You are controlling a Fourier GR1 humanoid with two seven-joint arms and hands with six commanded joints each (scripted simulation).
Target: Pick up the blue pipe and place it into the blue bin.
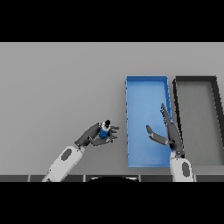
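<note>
Gripping the blue pipe (104, 130), the left hand (97, 136) sits over the grey table (57, 87) just left of the blue bin (147, 81), its dark fingers and thumb curled round the piece. The pipe appears as a short cylindrical body, blue along its middle with a dark cap or end showing at the top; its lower part is hidden within the hand, so full length cannot be confirmed. It stands roughly upright in the grasp, slightly tilted, and whether it is clear of the table cannot be told from this view. That upright hold judges as convenient for carrying it sideways over the bin's near wall and releasing it inside. The right hand (168, 131) lies over the right half of the blue bin, fingers straight and spread, thumb apart, holding nothing; it seems idle. The bin is a long rectangular tray with thin raised walls and a flat, smooth, matte floor, nothing visible inside. Immediately to its right, nearly touching, stands a dark bin (195, 78) of matching shape with black walls and a grey floor, which the task does not call for. The pipe is not yet in the bin; transfer to the right remains.
</note>
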